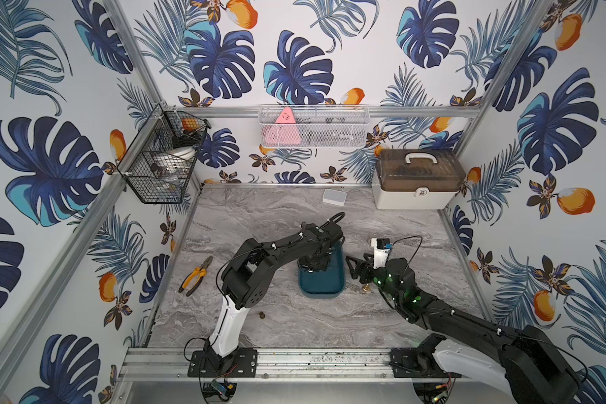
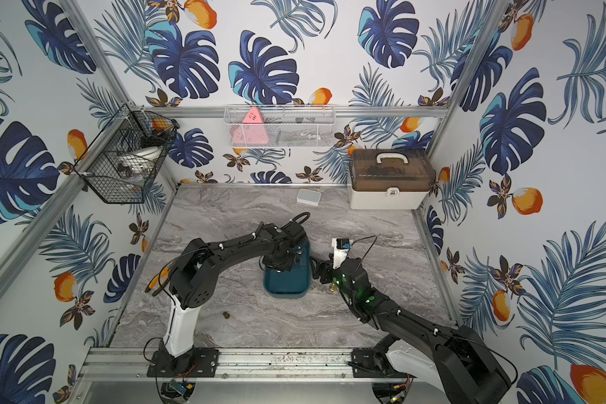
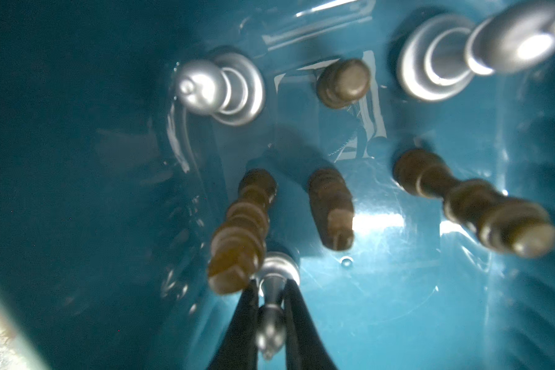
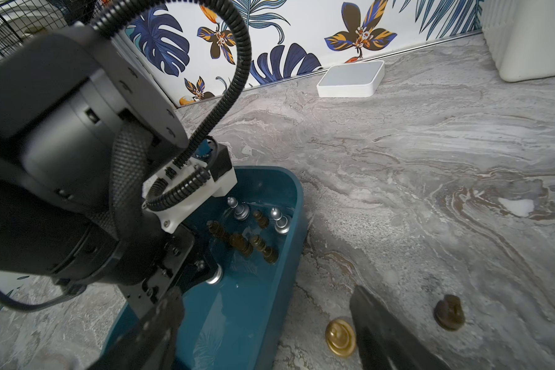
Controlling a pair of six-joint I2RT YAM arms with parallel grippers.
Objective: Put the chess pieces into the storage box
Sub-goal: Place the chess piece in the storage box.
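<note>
Grey marble table (image 1: 259, 217), leaf-print walls; storage box (image 1: 321, 286) sits mid-table with six chess pieces (image 3: 342, 83) upright inside. Left tool (image 3: 271, 288) is pinched tight on a silver piece (image 3: 281, 264), low in the box with its base near the floor, likely so it lands standing. Right tool (image 4: 266, 291) is wide open and empty near the gold piece (image 4: 340, 338) and dark piece (image 4: 449, 312) at the box's 4 o'clock, probably next; brown piece (image 1: 261, 316) lies loose at 8 o'clock.
</note>
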